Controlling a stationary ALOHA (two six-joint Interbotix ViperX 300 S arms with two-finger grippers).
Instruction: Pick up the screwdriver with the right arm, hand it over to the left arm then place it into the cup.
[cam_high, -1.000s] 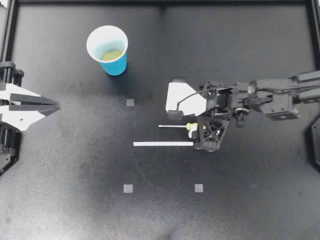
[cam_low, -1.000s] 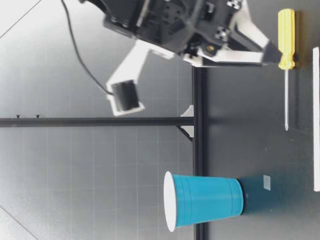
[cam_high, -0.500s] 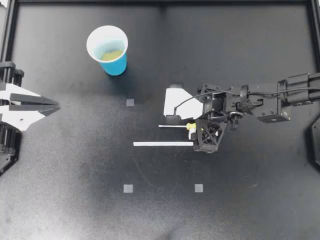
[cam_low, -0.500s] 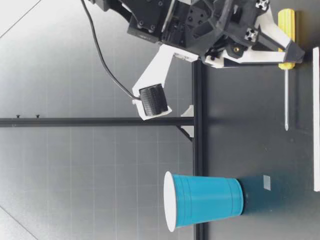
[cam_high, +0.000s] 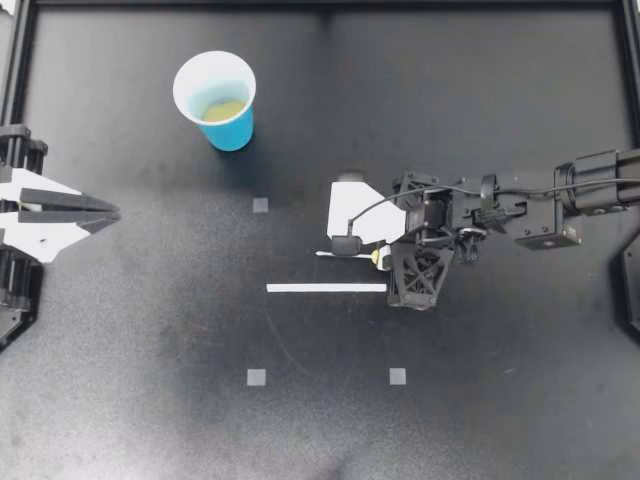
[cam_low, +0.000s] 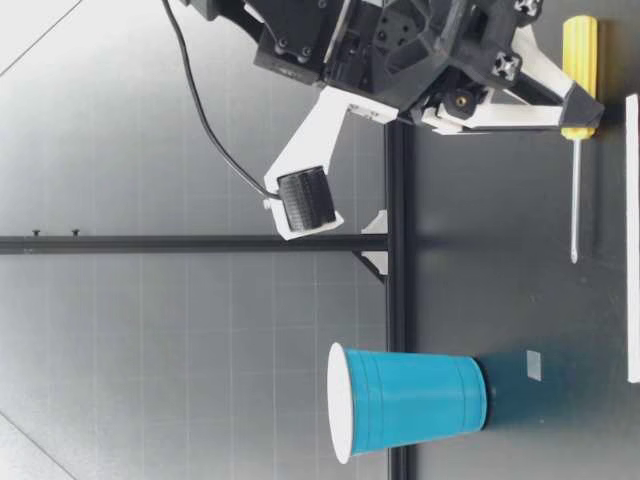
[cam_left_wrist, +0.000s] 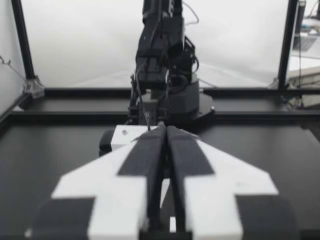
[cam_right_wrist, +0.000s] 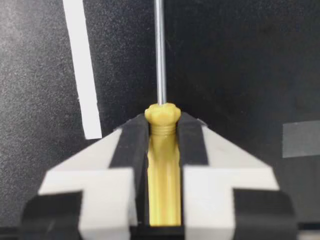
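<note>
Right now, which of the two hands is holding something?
My right hand, shut on the yellow screwdriver by its handle; my left hand is shut on nothing, far off.

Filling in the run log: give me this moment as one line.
phase: grasp | right gripper: shut on yellow-handled metal screwdriver | left gripper: shut, holding nothing | blue plastic cup: upright, untouched

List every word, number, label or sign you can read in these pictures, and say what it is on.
None can be read.
The cup, the screwdriver, the white tape strip and the grey square markers show no print.
</note>
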